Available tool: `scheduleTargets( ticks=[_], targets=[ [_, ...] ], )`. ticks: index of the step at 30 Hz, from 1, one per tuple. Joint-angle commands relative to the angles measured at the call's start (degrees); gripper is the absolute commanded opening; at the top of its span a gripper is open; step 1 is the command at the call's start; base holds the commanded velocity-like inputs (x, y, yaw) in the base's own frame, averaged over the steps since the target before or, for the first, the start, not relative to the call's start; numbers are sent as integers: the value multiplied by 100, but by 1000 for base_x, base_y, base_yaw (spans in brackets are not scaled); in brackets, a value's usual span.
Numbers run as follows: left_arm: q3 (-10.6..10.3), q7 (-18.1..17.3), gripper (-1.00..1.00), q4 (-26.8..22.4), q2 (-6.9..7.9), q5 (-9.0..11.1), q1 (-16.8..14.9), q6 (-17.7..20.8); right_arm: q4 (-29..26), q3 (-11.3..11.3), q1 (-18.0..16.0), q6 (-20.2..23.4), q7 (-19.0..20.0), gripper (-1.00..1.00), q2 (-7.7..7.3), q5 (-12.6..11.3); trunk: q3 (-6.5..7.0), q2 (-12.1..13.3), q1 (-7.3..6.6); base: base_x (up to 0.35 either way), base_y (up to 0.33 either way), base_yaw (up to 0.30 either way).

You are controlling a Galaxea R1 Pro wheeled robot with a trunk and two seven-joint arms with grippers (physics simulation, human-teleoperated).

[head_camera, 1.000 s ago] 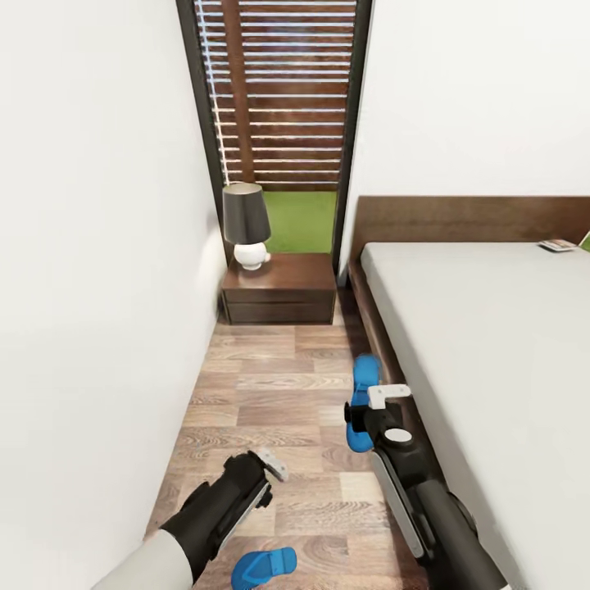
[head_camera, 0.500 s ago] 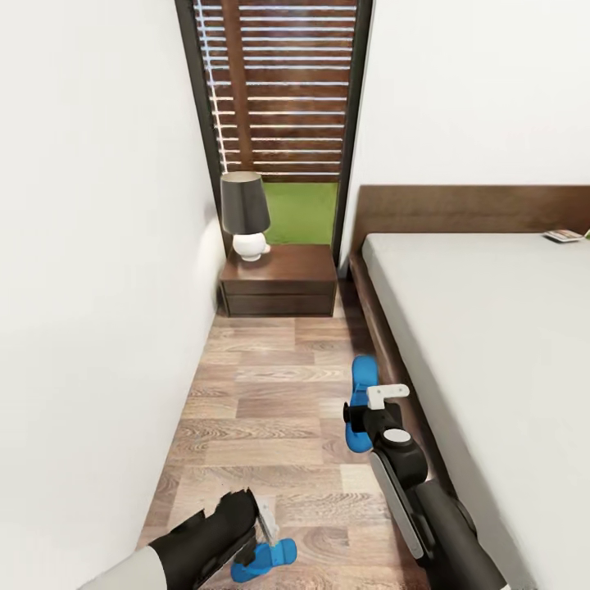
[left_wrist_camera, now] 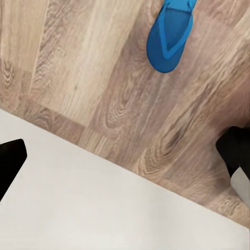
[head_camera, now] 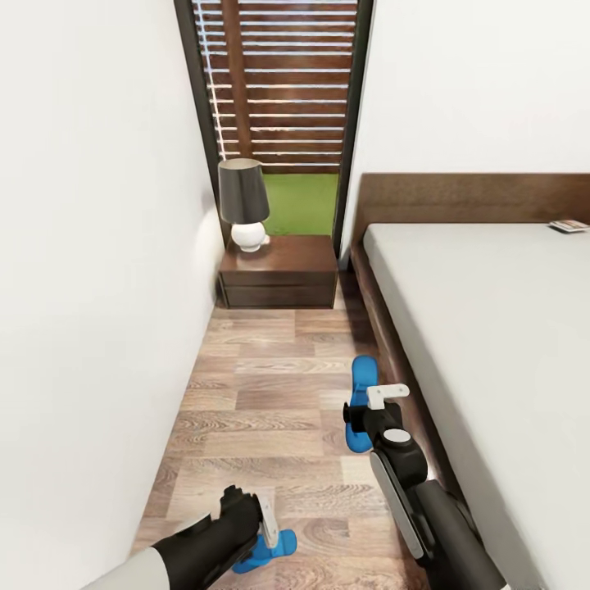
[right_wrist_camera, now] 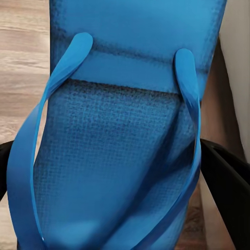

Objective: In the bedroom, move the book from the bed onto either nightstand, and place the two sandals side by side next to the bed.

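- Head view looks down a narrow strip of wood-plank floor (head_camera: 270,385) between a white wall (head_camera: 90,270) on the left and the bed (head_camera: 492,344) on the right.
- At the far end of the strip, a dark-brown nightstand (head_camera: 279,274) with two drawers stands just beside the head of the bed. A lamp (head_camera: 243,203) with a dark shade and a white round base stands on its left part.
- Behind the nightstand is a tall window with brown slats (head_camera: 283,82) and green ground beyond it.
- The book (head_camera: 569,225) lies on the pale mattress near the headboard, at the far right edge of the picture, well apart from both arms.
- One blue sandal (head_camera: 360,401) is held lengthwise above the floor close beside the dark bed frame. The right gripper (head_camera: 370,410) is closed on it; in the right wrist view the sandal's sole and straps (right_wrist_camera: 114,156) sit between the two dark fingers, which press against its edges, so the pincer is pinching this sandal.
- The other blue sandal (head_camera: 270,547) lies on the floor at the bottom of the picture, just beside the tip of the left gripper (head_camera: 262,516). I cannot tell whether they touch.
- In the left wrist view, dark finger parts (left_wrist_camera: 10,156) show at opposite edges, spread wide with nothing between them, over the floor and the white wall foot. A blue sandal (left_wrist_camera: 171,34) lies further off on the planks.
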Motion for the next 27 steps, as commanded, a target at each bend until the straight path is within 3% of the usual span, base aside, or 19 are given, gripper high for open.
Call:
scheduleTargets(
  ticks=[1,2,5,27],
  targets=[
    [-13,-26,100,-6,-21,-180,-4,18,-4,8,-5,21,-50,-100,-1,-43,-32,-44,22,0,0,0],
    [-12,40,100,-5,-46,-295,-3,18,-4,8,-5,21,-50,-100,-1,-43,-59,-84,44,0,0,0],
    [-11,144,100,-5,-65,-371,-3,11,-1,3,-3,21,-50,-100,-1,-47,-139,-204,110,0,0,0],
    [1,145,100,-48,-138,-394,15,-5,-130,5,-3,24,-50,-100,-9,-48,-730,-1087,593,0,0,0]
  ],
)
